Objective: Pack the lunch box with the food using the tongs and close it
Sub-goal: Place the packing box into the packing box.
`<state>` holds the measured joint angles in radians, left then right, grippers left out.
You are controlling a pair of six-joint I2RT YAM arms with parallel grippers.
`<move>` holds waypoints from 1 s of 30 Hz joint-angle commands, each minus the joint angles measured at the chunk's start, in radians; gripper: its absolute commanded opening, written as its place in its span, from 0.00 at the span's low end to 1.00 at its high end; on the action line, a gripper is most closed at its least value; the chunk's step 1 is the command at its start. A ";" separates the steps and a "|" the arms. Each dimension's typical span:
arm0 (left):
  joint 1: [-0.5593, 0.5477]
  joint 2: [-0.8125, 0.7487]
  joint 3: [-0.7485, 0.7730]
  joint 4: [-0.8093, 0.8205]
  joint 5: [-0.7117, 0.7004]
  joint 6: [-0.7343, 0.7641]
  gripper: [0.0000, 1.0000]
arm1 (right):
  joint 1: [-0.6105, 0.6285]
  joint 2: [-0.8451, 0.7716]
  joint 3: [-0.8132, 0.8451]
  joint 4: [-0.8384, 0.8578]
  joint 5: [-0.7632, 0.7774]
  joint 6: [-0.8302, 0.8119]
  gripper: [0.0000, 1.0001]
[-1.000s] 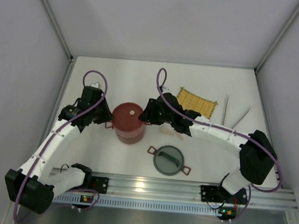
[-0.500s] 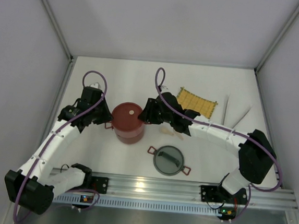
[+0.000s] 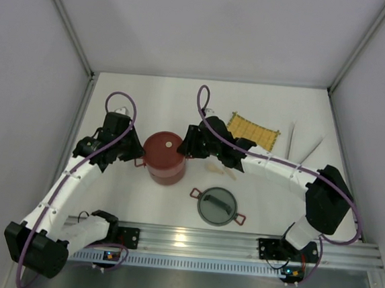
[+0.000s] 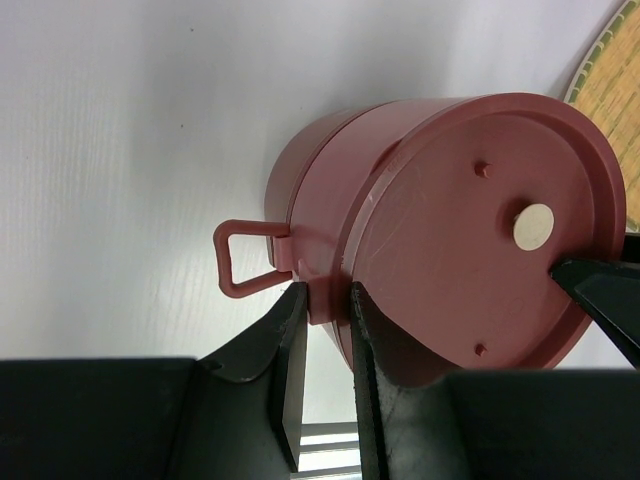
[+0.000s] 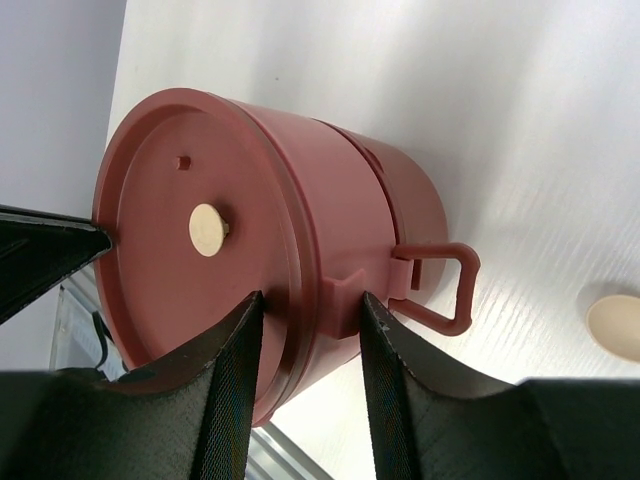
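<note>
Standing mid-worktop (image 3: 148, 106) in the overhead view, the lunch box (image 3: 166, 156) is stacked, with a flat red lid on top. The left pincer (image 3: 137, 158) is at its left side, the right pincer (image 3: 189, 148) at its right. The grey domed lid (image 3: 218, 207) lies apart, nearer the bases. A cream spoon piece (image 3: 213, 165) sits just right of the box, with the yellow mat (image 3: 252, 130) and the tongs (image 3: 290, 140) farther right.

Left wrist: the fingers (image 4: 288, 370) are clamped on a side lug beside the handle (image 4: 240, 258).

Right wrist: the fingers (image 5: 232, 390) straddle the lid rim and the opposite lug; whether they press, I cannot tell.
</note>
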<state>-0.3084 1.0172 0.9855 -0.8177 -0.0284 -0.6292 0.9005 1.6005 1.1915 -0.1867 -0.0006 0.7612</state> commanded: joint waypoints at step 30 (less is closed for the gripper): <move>-0.020 -0.040 -0.059 0.121 0.059 -0.024 0.09 | 0.040 0.095 -0.012 -0.010 -0.018 -0.037 0.47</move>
<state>-0.3084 0.9791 0.9440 -0.7952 -0.0624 -0.6331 0.9005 1.6524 1.1995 -0.1123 -0.0044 0.7593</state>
